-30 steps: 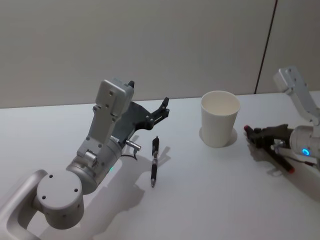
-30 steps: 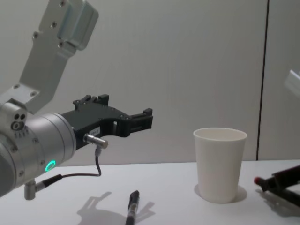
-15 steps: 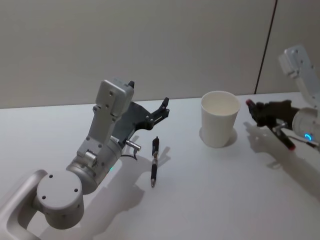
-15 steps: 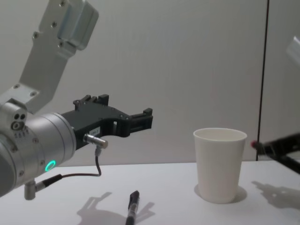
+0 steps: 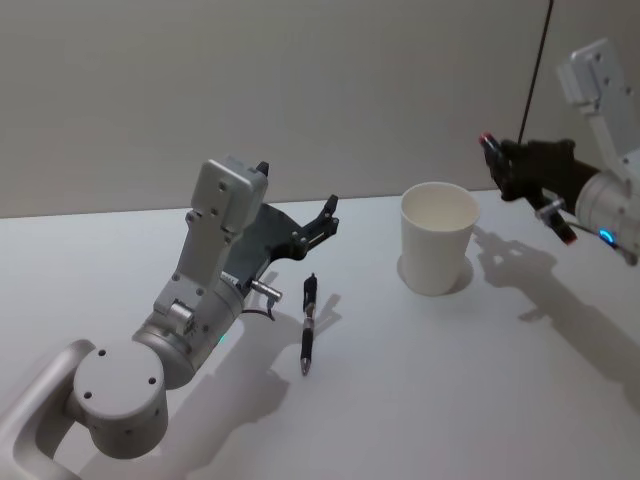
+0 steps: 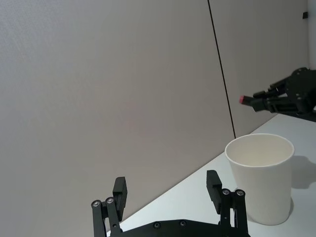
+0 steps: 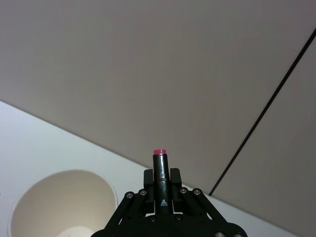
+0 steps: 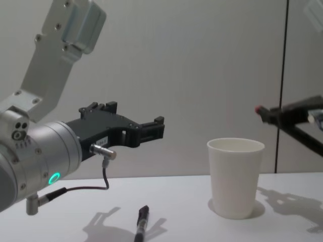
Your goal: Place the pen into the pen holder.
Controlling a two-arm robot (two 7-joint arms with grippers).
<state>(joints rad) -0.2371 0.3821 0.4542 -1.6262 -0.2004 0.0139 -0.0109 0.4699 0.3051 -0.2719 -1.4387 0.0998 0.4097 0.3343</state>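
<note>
Right gripper, clamped on dark red-tipped pen, hangs raised beside plain white paper cup, seemingly lining up its drop; left gripper idles spread-fingered near slim black pen.

The left gripper is built of matt black plates, with two flat rectangular fingers and bright round screw heads set at their bases. Directly behind it a silver-grey cylindrical wrist is seen, marked by a green lit ring. A metal plug and a thin dark cable are fitted to its side. Farther back, a pale grey box-shaped link is dotted with small screws. The right gripper is likewise black and screw-studded, and a blue lit ring is carried on the grey housing behind it.
</note>
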